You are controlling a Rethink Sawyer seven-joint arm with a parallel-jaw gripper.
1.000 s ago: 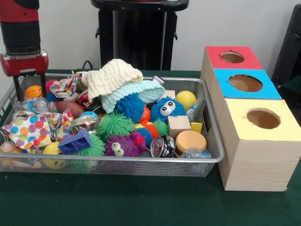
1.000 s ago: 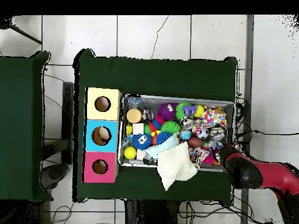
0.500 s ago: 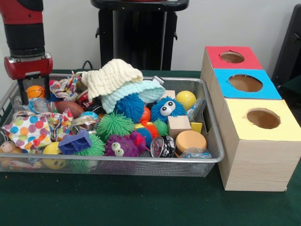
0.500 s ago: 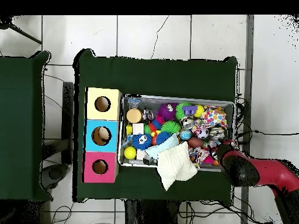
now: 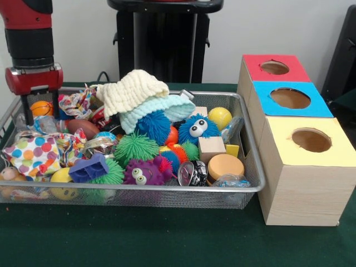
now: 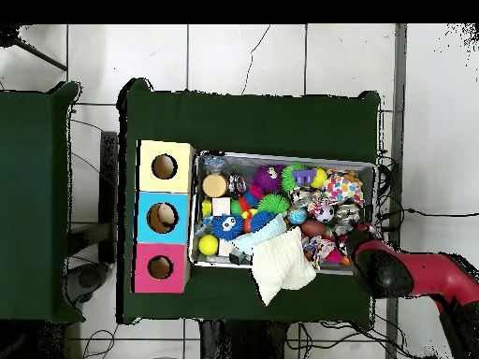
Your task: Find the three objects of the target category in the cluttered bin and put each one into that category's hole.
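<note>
Wire mesh forms the bin (image 5: 253,188), which is seen in the front view packed with toys, cloths and blocks. At its left end the gripper (image 5: 39,114) is held upright, its two thin black fingers (image 5: 25,110) set apart and pointing straight down, with nothing gripped between them. A small orange ball (image 5: 39,107) is seen directly between and behind the fingers, and a brown ball (image 5: 82,128) lies just to the right of them, lower in the pile. Which category is wanted cannot be told, so either may be the target. The boxes with holes, red (image 5: 273,67), blue (image 5: 290,98) and yellow (image 5: 311,139), stand side by side at the bin's other end.

In the overhead view the red arm (image 6: 412,276) is seen reaching in over the bin's right corner nearest the robot, its wrist covering the fingers. The three holes lie across the whole bin to the left, so any carry is judged a long one.
</note>
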